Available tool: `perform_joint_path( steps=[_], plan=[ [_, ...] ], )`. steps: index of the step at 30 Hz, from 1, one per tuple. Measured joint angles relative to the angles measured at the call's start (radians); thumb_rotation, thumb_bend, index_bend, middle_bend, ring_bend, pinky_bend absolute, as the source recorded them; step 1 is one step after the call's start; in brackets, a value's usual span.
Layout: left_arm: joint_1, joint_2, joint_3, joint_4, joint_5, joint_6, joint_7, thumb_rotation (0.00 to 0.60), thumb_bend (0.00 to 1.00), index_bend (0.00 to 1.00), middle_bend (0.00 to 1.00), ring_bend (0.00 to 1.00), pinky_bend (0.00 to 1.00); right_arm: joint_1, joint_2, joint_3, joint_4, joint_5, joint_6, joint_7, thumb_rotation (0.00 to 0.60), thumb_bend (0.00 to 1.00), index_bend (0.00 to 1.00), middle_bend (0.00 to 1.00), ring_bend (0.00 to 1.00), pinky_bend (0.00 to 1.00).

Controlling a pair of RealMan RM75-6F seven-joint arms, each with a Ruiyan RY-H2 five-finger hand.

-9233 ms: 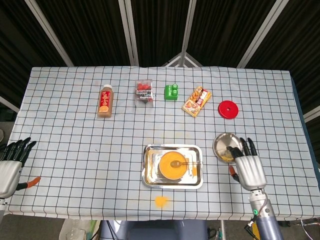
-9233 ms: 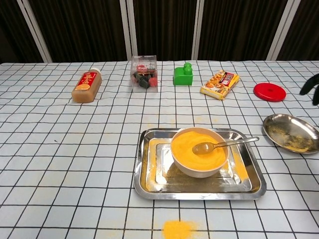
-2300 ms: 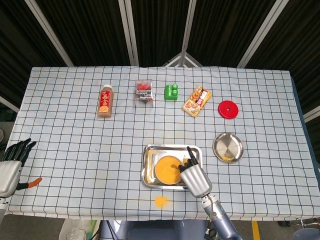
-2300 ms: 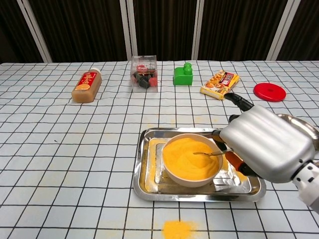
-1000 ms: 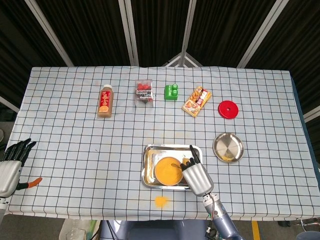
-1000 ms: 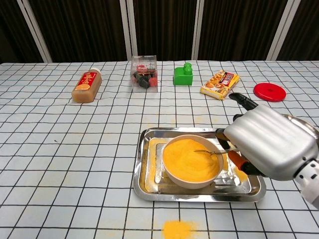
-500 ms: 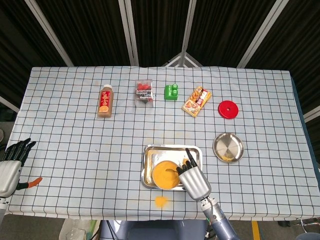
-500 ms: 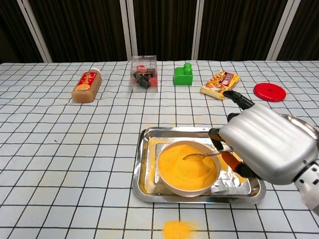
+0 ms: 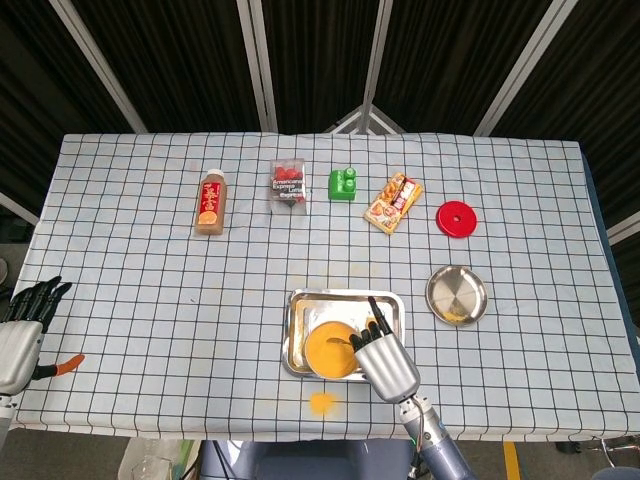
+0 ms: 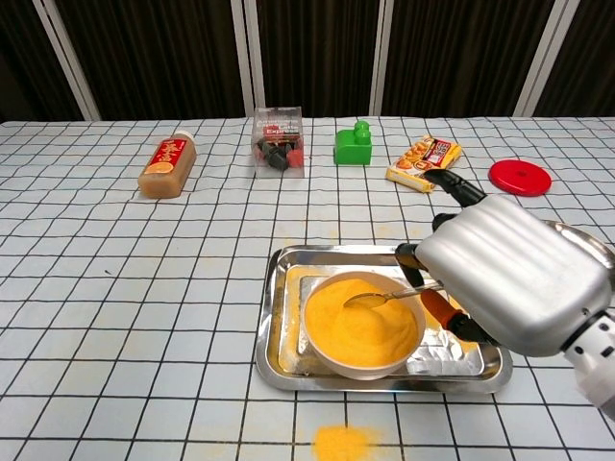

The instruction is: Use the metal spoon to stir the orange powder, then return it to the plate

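A white bowl of orange powder (image 10: pixel 361 321) (image 9: pixel 331 349) sits in a steel tray (image 10: pixel 281 338) (image 9: pixel 296 325) near the table's front edge. My right hand (image 10: pixel 504 274) (image 9: pixel 384 362) holds the metal spoon (image 10: pixel 382 297) by its handle, the spoon's head lying on the powder. A round metal plate (image 9: pixel 457 295) (image 10: pixel 596 248), dusted with orange powder, lies to the tray's right, mostly hidden behind the hand in the chest view. My left hand (image 9: pixel 20 335) hangs at the table's left front corner, fingers apart, holding nothing.
A spill of orange powder (image 10: pixel 343 444) (image 9: pixel 321 402) lies in front of the tray. Along the back stand a brown bottle (image 10: pixel 166 164), a clear box (image 10: pixel 279 142), a green block (image 10: pixel 353 144), a snack pack (image 10: pixel 422 161) and a red lid (image 10: pixel 519 177).
Over the last second my right hand has shifted left with the spoon, dragging its head across the powder; the bowl slid slightly left in the tray. The left hand stayed still.
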Motion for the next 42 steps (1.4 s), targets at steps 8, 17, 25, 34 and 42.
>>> perform_joint_path(
  steps=[8,17,25,34,42],
  plan=[
    [-0.001,0.002,0.000,0.000,0.001,-0.002,-0.005,0.600,0.00,0.00,0.00,0.00,0.00,-0.014,0.021,-0.016,-0.057,-0.013,-0.003,-0.032,0.600,0.75,0.95,0.79,0.47,0.00],
    [0.000,0.001,0.001,-0.001,0.001,-0.001,-0.002,0.600,0.00,0.00,0.00,0.00,0.00,-0.042,0.046,-0.039,-0.087,-0.020,-0.003,-0.047,0.600,0.75,0.95,0.79,0.47,0.00],
    [-0.001,0.001,0.002,-0.001,-0.002,-0.006,-0.002,0.600,0.00,0.00,0.00,0.00,0.00,-0.060,0.055,-0.044,-0.079,-0.018,-0.001,-0.034,0.600,0.75,0.95,0.79,0.47,0.00],
    [-0.001,0.001,0.001,-0.003,-0.005,-0.007,-0.001,0.600,0.00,0.00,0.00,0.00,0.00,-0.063,0.050,-0.021,-0.046,-0.004,-0.011,-0.021,0.600,0.75,0.95,0.79,0.47,0.00],
    [-0.001,0.002,-0.001,-0.004,-0.007,-0.007,-0.004,0.600,0.00,0.00,0.00,0.00,0.00,-0.057,0.046,0.009,-0.031,0.010,-0.018,-0.014,0.600,0.75,0.95,0.79,0.47,0.00]
  ],
)
